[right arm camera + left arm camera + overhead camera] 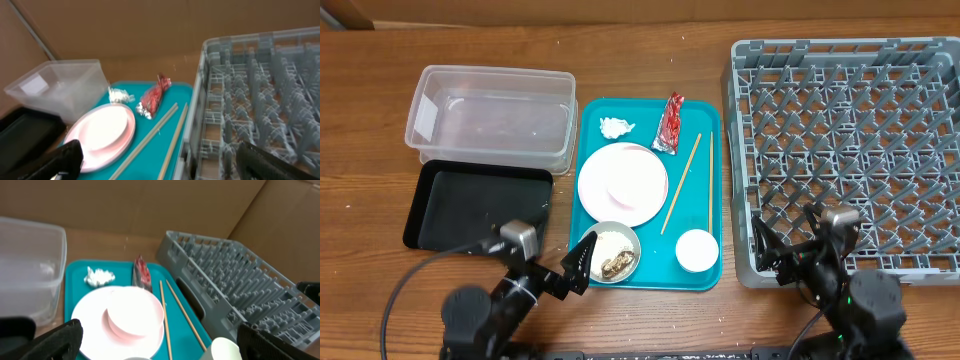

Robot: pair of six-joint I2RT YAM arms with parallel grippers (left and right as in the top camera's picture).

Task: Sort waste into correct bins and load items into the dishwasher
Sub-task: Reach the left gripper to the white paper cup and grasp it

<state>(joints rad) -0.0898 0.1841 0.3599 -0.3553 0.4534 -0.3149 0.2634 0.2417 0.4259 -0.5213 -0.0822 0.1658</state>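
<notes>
Waste, a wad point(615, 127), wrapper point(670, 124) and rice point(605, 245), lies on the teal tray point(645, 112) between tub point(490, 115) and rack point(850, 150), likely for easy reach. Our left claw point(586, 262) and right claw point(785, 248) hover released.

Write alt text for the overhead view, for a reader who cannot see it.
A teal tray holds a plate, paper wad, foil wrapper, two chopsticks, a cup and a bowl of scraps. A clear tub and black tray lie left, a grey dish rack right; left arm and right arm wait below, jaws open.
</notes>
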